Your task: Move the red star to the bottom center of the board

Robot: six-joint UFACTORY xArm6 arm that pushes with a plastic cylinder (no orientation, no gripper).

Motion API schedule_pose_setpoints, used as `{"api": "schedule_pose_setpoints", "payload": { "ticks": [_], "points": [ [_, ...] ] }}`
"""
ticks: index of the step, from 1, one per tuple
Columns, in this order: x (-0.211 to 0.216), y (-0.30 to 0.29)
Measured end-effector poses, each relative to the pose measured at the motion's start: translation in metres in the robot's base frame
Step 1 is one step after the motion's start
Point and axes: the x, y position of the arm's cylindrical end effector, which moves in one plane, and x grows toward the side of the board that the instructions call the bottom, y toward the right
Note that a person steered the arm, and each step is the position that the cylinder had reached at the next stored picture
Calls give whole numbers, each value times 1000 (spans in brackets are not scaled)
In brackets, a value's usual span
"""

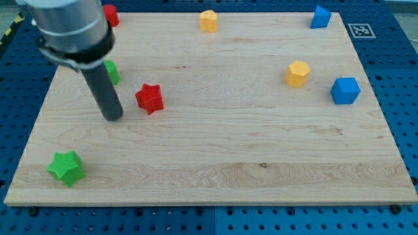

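The red star (pixel 149 98) lies on the wooden board (pixel 215 150), left of the middle. My tip (pixel 114 117) rests on the board just to the left of the red star and slightly below it, a small gap apart. The rod rises from it towards the view's top left. The green cylinder (pixel 112 72) is partly hidden behind the rod.
A green star (pixel 66 168) sits near the bottom left corner. A red cylinder (pixel 110 14), a yellow block (pixel 208 21) and a blue block (pixel 320 17) line the top edge. A yellow hexagon (pixel 297 74) and a blue cube (pixel 345 91) sit at the right.
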Motion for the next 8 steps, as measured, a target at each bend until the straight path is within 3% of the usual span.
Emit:
{"api": "schedule_pose_setpoints", "payload": {
  "ticks": [2, 5, 8],
  "points": [
    [-23, 1],
    [-20, 107],
    [33, 154]
  ]
}}
